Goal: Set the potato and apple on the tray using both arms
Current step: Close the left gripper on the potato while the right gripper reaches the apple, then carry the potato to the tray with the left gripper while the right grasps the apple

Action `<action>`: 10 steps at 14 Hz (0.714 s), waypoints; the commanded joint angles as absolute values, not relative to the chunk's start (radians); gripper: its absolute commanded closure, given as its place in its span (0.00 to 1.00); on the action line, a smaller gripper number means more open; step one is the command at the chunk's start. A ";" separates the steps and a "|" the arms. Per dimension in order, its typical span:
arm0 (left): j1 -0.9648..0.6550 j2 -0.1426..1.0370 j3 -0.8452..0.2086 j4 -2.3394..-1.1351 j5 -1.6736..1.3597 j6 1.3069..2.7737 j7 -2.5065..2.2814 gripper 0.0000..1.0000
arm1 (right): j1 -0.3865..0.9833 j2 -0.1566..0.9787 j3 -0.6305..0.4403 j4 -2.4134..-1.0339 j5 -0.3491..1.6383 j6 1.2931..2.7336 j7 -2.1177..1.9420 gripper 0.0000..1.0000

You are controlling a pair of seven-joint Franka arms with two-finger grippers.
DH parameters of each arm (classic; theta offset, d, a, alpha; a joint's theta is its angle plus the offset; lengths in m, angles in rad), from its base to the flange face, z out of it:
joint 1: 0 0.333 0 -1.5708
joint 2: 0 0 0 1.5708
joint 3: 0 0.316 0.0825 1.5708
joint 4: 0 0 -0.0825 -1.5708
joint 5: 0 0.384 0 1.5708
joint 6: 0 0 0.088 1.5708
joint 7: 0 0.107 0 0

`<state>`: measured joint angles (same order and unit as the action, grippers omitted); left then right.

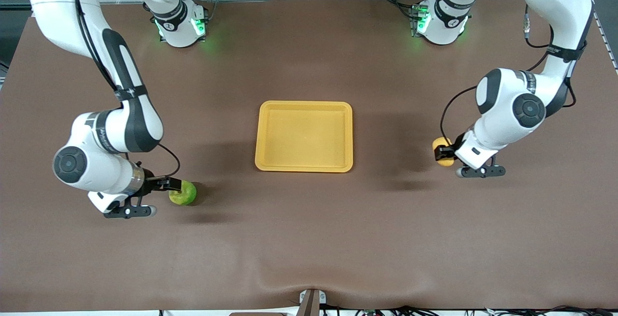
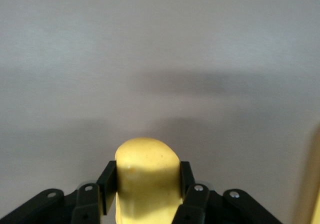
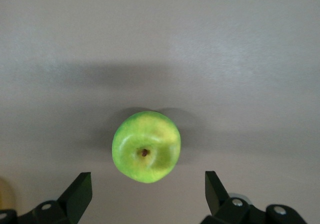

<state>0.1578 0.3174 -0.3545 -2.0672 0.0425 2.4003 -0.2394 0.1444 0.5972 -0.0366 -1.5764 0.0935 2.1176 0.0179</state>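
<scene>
Left gripper (image 2: 145,186): we saw it clamped on the potato (image 2: 147,181), fingers pressed on both flanks, toward the left arm's end of the worktop (image 1: 309,239); whether the potato was lifted clear, we couldn't tell.
Right gripper (image 3: 147,194): fingers wide apart, apple (image 3: 146,146) sitting on the worktop ahead of them, not touched.
Tray (image 1: 304,166): mid-worktop, nothing in it, well apart from both fruits.
Risk, apple: we judged it round and free to roll; closing before the fingers flanked its middle could nudge it away or pinch it off-centre and squirt it out.
Risk, potato: smooth skin, grip looked low on the body; we thought it could pivot or slip on the carry.
Risk, arms: both heading for one tray, we flagged a possible clash over it.
</scene>
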 commanded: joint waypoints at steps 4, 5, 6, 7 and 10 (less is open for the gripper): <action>0.094 0.342 -0.410 -2.031 0.041 2.381 -0.268 0.87 | 0.153 0.660 -0.041 -1.559 0.103 2.157 0.037 0.00; 0.083 0.348 -0.410 -2.025 0.043 2.381 -0.290 0.87 | 0.155 0.667 -0.041 -1.559 0.107 2.172 0.037 0.00; 0.057 0.357 -0.410 -2.014 0.043 2.381 -0.320 0.86 | 0.155 0.675 -0.041 -1.559 0.109 2.178 0.037 0.00; 0.026 0.362 -0.408 -2.002 0.043 2.381 -0.349 0.86 | 0.155 0.681 -0.041 -1.559 0.117 2.180 0.037 0.00; -0.067 0.391 -0.407 -1.953 0.044 2.381 -0.457 0.86 | 0.156 0.692 -0.041 -1.559 0.144 2.187 0.037 0.00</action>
